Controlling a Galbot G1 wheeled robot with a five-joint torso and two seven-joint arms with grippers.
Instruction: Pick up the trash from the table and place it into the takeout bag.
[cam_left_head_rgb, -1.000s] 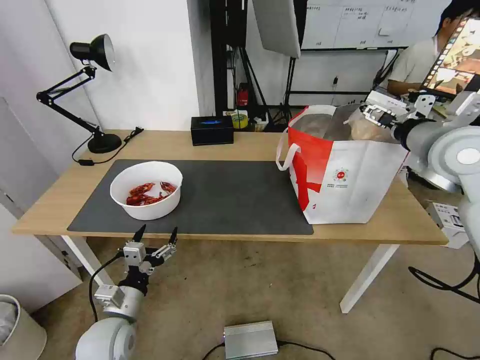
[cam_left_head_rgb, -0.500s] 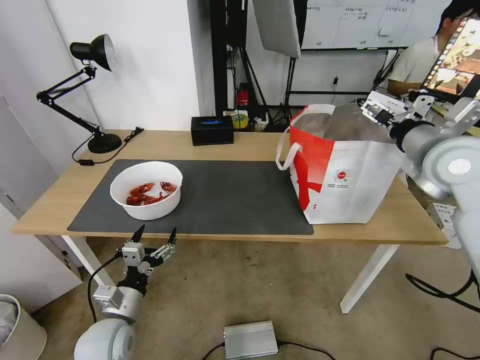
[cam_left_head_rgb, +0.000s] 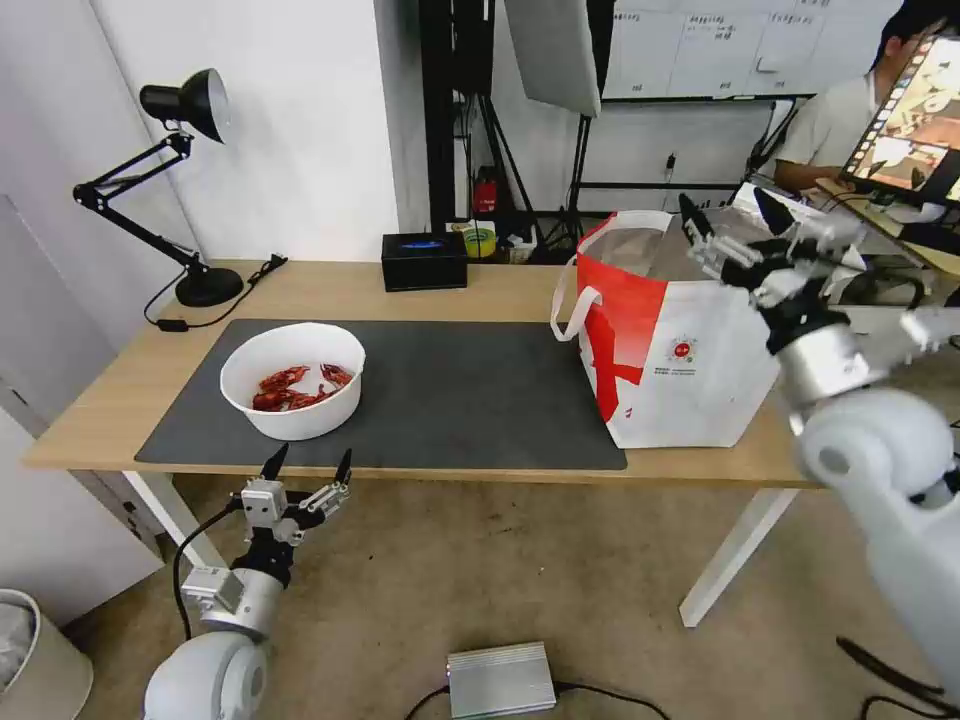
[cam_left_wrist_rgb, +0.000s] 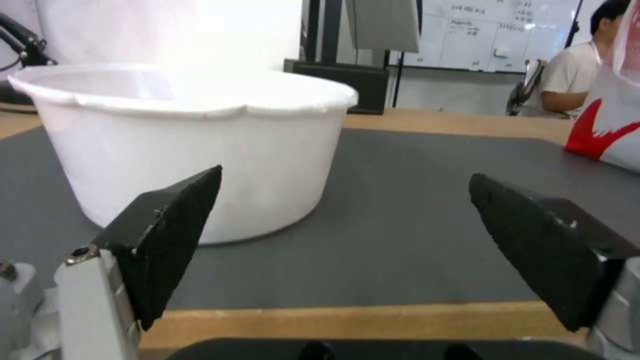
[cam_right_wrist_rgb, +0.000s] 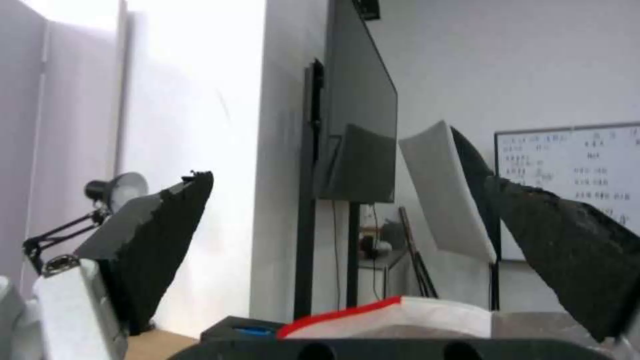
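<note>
Since a second ago, right pincer (cam_left_head_rgb: 728, 210) withdrawn from the mouth of the takeout bag (cam_left_head_rgb: 690, 360), now lifted clear above its near rim with fingers spread wide and nothing between them; the clear bag with the beige lump, lying at the bag's opening back then, not in that grip. Left pincer (cam_left_head_rgb: 306, 468) unchanged, parked low just off the near edge of the tabletop (cam_left_head_rgb: 480, 290).

Takeout bag upright on the right part of the tabletop, partly on the dark grey mat (cam_left_head_rgb: 470, 390), red panel facing left, one white loop handle (cam_left_head_rgb: 572, 300) hanging off its left side, small round red logo (cam_left_head_rgb: 683, 351) on the white face. From the right wrist, a strip of the bag's red-and-white rim (cam_right_wrist_rgb: 373, 312) just below the two spread black fingers (cam_right_wrist_rgb: 167, 235).

White bowl (cam_left_head_rgb: 293, 380) with red crayfish shells (cam_left_head_rgb: 295, 388) on the left part of the mat, well apart from the bag and far from the right pincer. Directly beyond the left pincer and near it: from the left wrist, bowl wall (cam_left_wrist_rgb: 193, 155) rising just past one black finger (cam_left_wrist_rgb: 177, 230), jaws held wide, not touching the bowl.

Black desk lamp (cam_left_head_rgb: 160, 190) at the far left corner, small black box (cam_left_head_rgb: 424, 260) at the far edge.
</note>
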